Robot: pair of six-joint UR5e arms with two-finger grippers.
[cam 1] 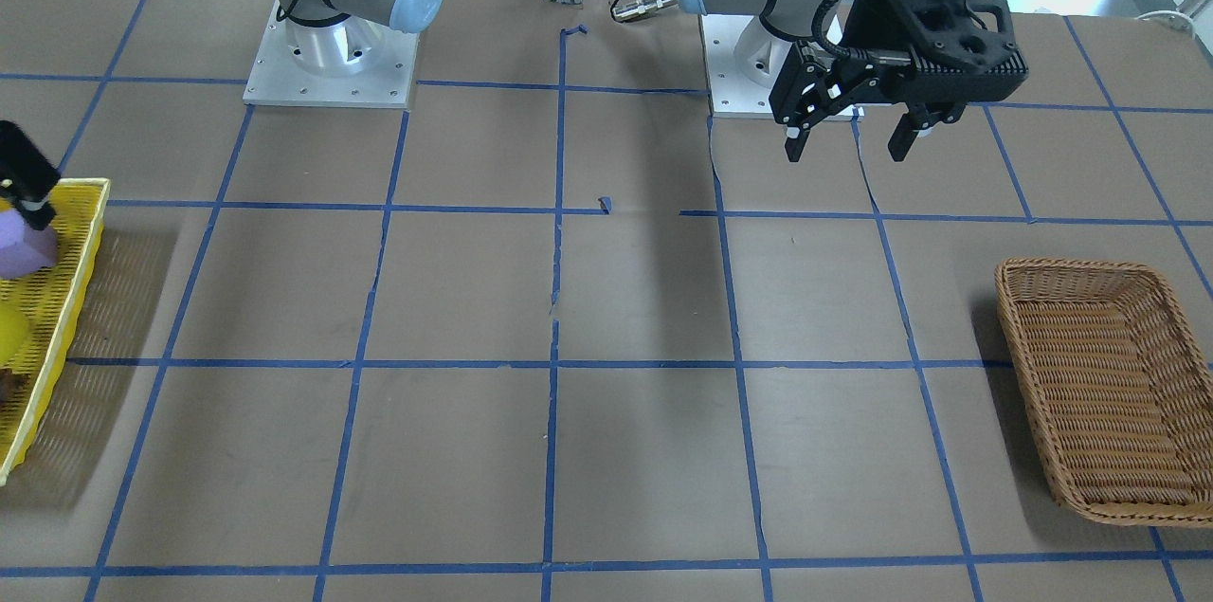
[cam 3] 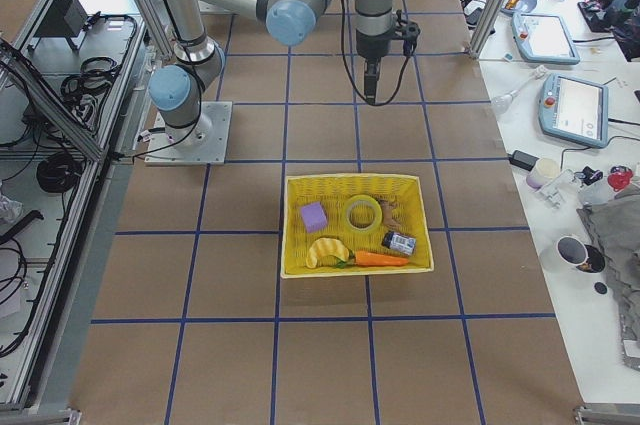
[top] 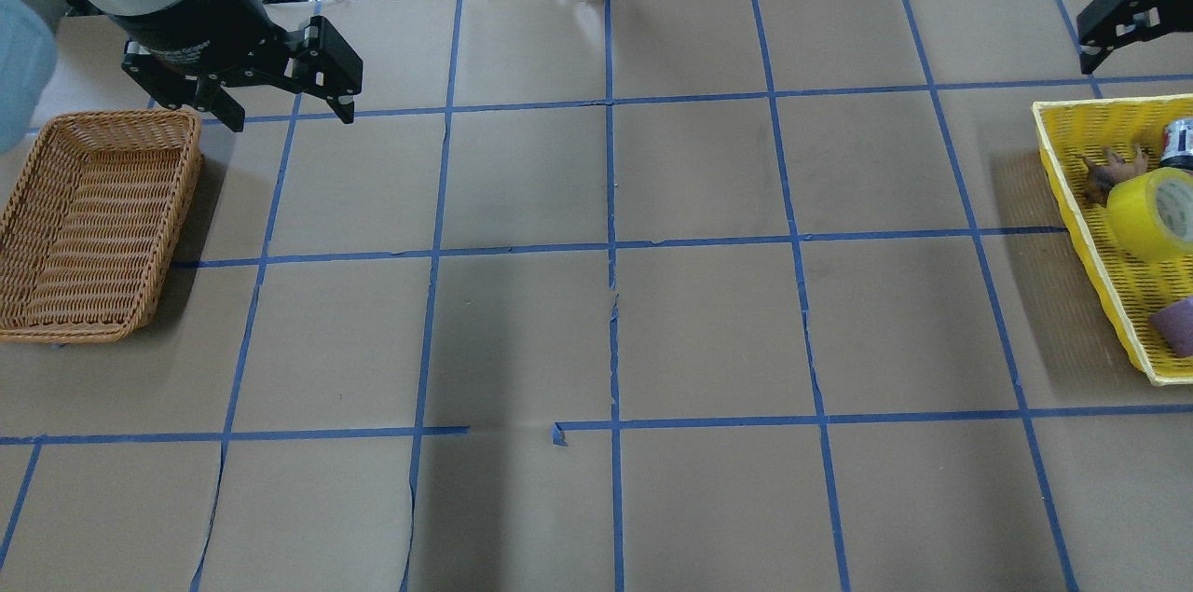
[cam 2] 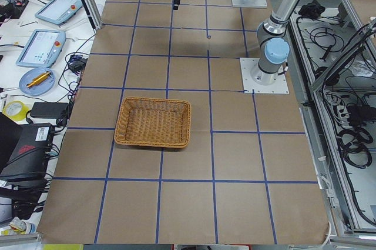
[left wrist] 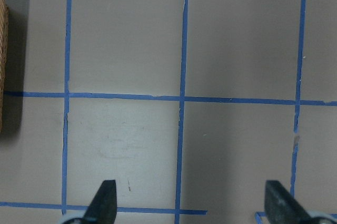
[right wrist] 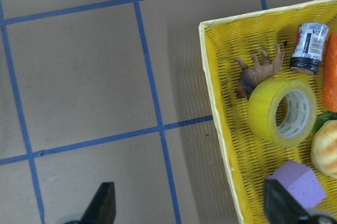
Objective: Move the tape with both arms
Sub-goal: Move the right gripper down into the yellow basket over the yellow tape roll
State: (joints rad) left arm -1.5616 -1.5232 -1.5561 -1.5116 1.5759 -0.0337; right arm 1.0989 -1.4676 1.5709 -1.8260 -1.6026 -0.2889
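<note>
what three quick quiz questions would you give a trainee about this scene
1. True or false: the yellow tape roll lies in the yellow basket.
2. The left tool is: A open, B shut on the tape roll, C out of view.
3. Which arm's tool is nearer the tape roll?
Key: 1 true; 2 A; 3 the right tool.

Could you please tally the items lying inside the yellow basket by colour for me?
Yellow: 2 (tape, banana-shaped item)
Purple: 1 (foam block)
Orange: 1 (carrot)
Brown: 1 (animal figure)
Black and white: 1 (small bottle)
Total: 6
</note>
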